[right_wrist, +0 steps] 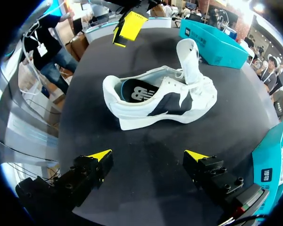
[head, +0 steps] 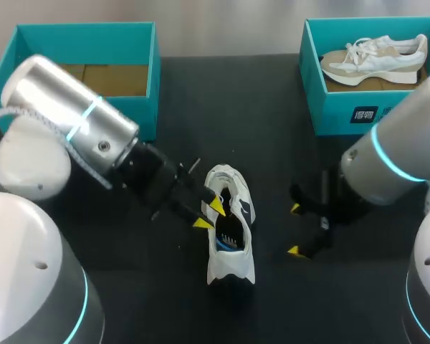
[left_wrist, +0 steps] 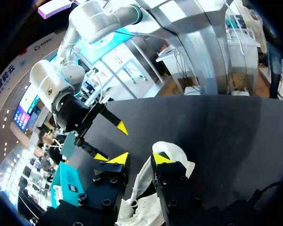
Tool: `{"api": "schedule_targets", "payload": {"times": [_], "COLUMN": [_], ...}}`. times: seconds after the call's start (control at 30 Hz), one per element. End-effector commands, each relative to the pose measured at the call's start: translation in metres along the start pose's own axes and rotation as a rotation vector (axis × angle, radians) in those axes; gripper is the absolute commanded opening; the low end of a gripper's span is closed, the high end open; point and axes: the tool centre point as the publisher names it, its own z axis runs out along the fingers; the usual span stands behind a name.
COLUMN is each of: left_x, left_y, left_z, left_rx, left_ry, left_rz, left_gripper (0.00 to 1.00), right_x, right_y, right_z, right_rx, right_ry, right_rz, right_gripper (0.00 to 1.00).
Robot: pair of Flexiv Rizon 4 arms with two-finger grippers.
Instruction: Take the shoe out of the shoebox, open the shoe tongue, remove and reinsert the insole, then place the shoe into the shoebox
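The shoe [head: 231, 233] lies on the dark worktop [head: 272, 143] between my arms, tongue raised. My left fingers [head: 216, 206] hover narrowly parted above its side wall. My right fingers [head: 295, 251] hang beside it, wide and empty.

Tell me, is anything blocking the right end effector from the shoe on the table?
No, nothing visible. Only bare black table lies between the right end effector and the shoe. The left end effector is at the shoe's far side.
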Motion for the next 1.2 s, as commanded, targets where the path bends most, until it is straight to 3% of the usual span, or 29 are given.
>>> {"api": "schedule_targets", "payload": {"times": [0.03, 0.3, 0.7, 1.0, 1.07, 1.1, 1.2], "left_x": [-0.009, -0.015, -0.034, -0.034, -0.034, -0.034, -0.030], "left_y": [-0.001, 0.000, 0.005, 0.002, 0.002, 0.001, 0.003], "left_z": [-0.015, -0.020, -0.035, -0.042, -0.044, -0.045, -0.050], "left_rx": [0.003, 0.028, -0.069, -0.069, -0.074, -0.083, -0.090], "left_ry": [0.189, 0.347, 0.496, 0.661, 0.683, 0.700, 0.788], "left_rz": [0.025, 0.089, 0.202, 0.261, 0.265, 0.270, 0.265], "left_gripper": [0.27, 0.27, 0.22, 0.20, 0.17, 0.03, 0.00], "right_x": [0.000, -0.003, -0.003, -0.003, -0.003, -0.003, -0.003], "right_y": [-0.027, -0.034, -0.034, -0.072, -0.075, -0.078, -0.078], "right_z": [-0.047, -0.050, -0.050, -0.080, -0.083, -0.083, -0.083], "right_rx": [-0.031, -0.058, -0.058, -0.047, -0.054, -0.030, -0.030], "right_ry": [0.006, 0.034, 0.034, 0.052, 0.057, 0.058, 0.058], "right_rz": [-0.005, -0.024, -0.024, 0.017, 0.020, 0.051, 0.051], "right_gripper": [1.00, 1.00, 1.00, 1.00, 1.00, 1.00, 1.00]}}
